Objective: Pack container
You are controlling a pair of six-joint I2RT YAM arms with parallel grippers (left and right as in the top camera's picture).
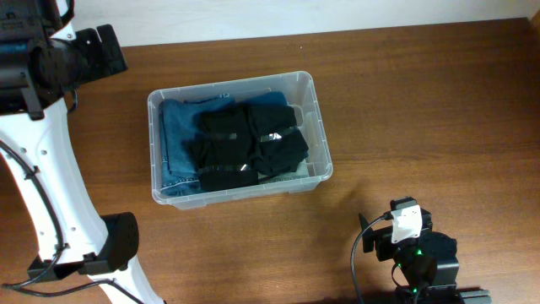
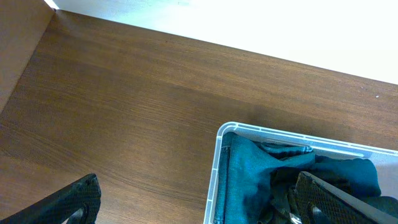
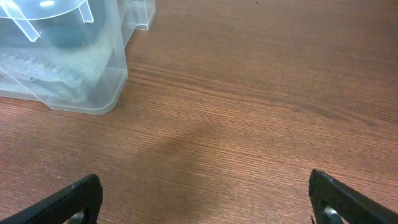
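The container (image 1: 312,110) is a clear plastic bin at the middle of the table, holding folded blue denim (image 1: 175,135) and black garments (image 1: 249,143). My left gripper (image 1: 105,49) is open and empty, up at the far left, apart from the bin. In the left wrist view the container's corner is at lower right, with the denim (image 2: 249,168) showing inside. My right gripper (image 1: 375,236) is open and empty near the front right. In the right wrist view its fingers (image 3: 208,205) hang over bare table, with the container's corner (image 3: 93,81) at top left.
The brown wooden table (image 1: 422,101) runs on around the bin on all sides. A white wall edge (image 2: 249,25) lies behind the table. The left arm's white links (image 1: 42,169) stand along the left edge.
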